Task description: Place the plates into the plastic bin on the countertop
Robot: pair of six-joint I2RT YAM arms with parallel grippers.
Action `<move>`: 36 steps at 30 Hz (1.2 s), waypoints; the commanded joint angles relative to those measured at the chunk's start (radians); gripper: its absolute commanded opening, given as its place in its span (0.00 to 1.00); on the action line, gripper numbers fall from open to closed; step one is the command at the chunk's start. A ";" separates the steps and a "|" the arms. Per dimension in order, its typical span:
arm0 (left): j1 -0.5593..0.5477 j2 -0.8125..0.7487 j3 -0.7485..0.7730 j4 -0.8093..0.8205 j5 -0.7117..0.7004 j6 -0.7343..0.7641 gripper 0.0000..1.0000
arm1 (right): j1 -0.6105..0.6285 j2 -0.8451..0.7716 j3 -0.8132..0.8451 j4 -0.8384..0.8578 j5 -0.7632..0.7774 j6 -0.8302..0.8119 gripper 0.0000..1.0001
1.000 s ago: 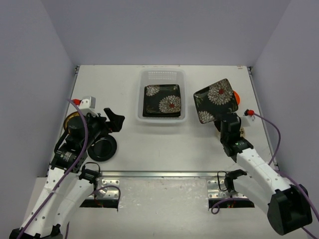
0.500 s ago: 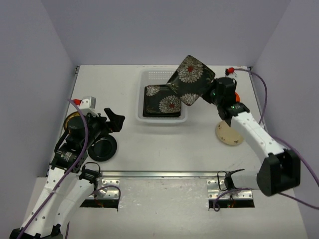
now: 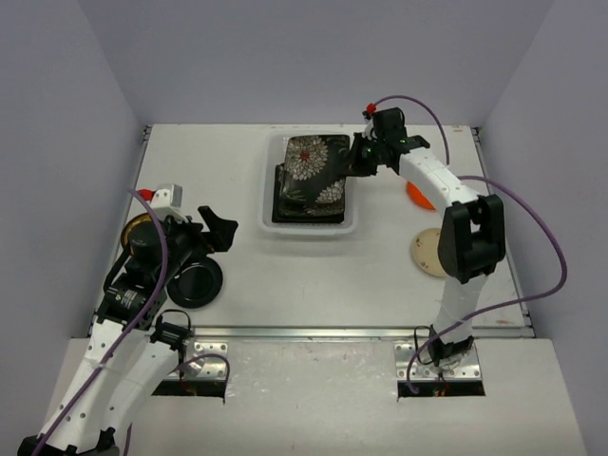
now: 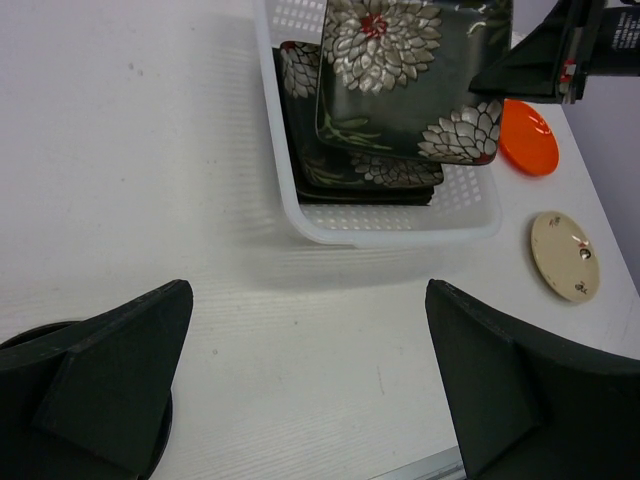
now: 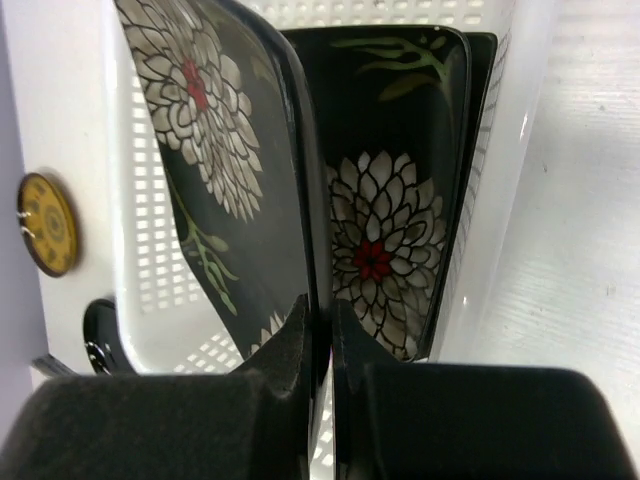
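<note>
right pincer (image 3: 358,158) clenched on edge of flowered square plate (image 3: 313,163). plate sticks out ahead of fingers, tilted, over plastic bin (image 3: 311,229). risk imo: letting go at this tilt = smack/chip on twin flowered plate (image 3: 306,203) lying flat below, or low corner snags bin wall. bin holds more than that one. left pincer (image 4: 308,300) released, holding nothing.

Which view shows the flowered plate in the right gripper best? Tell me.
Left wrist: the held plate shows most of its face, tilted over the bin. Top external shows it smaller. Right wrist sees it obliquely, pinched by the right gripper.
</note>
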 commanded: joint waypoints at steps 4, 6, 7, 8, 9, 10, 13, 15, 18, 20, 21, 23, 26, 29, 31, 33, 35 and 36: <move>-0.016 -0.001 0.005 0.041 -0.007 0.001 1.00 | -0.026 0.245 0.492 -0.222 -0.220 -0.090 0.00; -0.017 -0.003 0.005 0.042 -0.009 0.000 1.00 | -0.028 0.271 0.503 -0.243 -0.253 -0.095 0.00; -0.018 -0.002 0.005 0.043 -0.009 -0.001 1.00 | -0.029 0.279 0.494 -0.246 -0.261 -0.097 0.01; -0.018 0.000 0.005 0.043 -0.008 -0.001 1.00 | -0.029 0.286 0.489 -0.250 -0.259 -0.099 0.03; -0.018 0.002 0.005 0.043 -0.008 -0.001 1.00 | -0.029 0.294 0.484 -0.253 -0.256 -0.102 0.05; -0.018 0.004 0.005 0.044 -0.006 0.000 1.00 | -0.029 0.300 0.481 -0.258 -0.257 -0.108 0.06; -0.018 0.008 0.005 0.043 -0.005 0.001 1.00 | -0.029 0.309 0.482 -0.265 -0.258 -0.123 0.09; -0.018 0.008 0.005 0.043 -0.006 0.001 1.00 | -0.027 0.320 0.525 -0.297 -0.241 -0.135 0.17; -0.018 0.009 0.005 0.043 -0.006 0.000 1.00 | -0.027 0.328 0.569 -0.324 -0.225 -0.148 0.92; -0.018 0.012 0.005 0.043 -0.008 -0.001 1.00 | -0.027 0.319 0.602 -0.353 -0.201 -0.159 0.99; -0.018 0.013 0.005 0.043 -0.008 -0.001 1.00 | -0.027 0.308 0.606 -0.360 -0.183 -0.165 0.99; -0.018 0.015 0.005 0.045 -0.008 -0.001 1.00 | -0.028 0.265 0.594 -0.366 -0.125 -0.180 0.99; -0.018 0.019 0.005 0.042 -0.010 -0.001 1.00 | -0.028 0.195 0.584 -0.398 0.005 -0.217 0.99; -0.018 0.016 0.005 0.040 -0.022 -0.005 1.00 | -0.026 0.075 0.467 -0.391 0.228 -0.269 0.99; -0.018 0.010 0.005 0.034 -0.043 -0.012 1.00 | -0.027 -0.042 0.293 -0.335 0.347 -0.279 0.99; -0.018 0.002 0.006 0.028 -0.072 -0.021 1.00 | -0.027 -0.179 0.113 -0.259 0.484 -0.290 0.99; -0.019 -0.002 0.007 0.026 -0.077 -0.024 1.00 | -0.028 -0.284 -0.037 -0.185 0.604 -0.333 0.99; -0.019 -0.003 0.006 0.027 -0.075 -0.024 1.00 | -0.029 -0.331 -0.115 -0.143 0.664 -0.372 0.99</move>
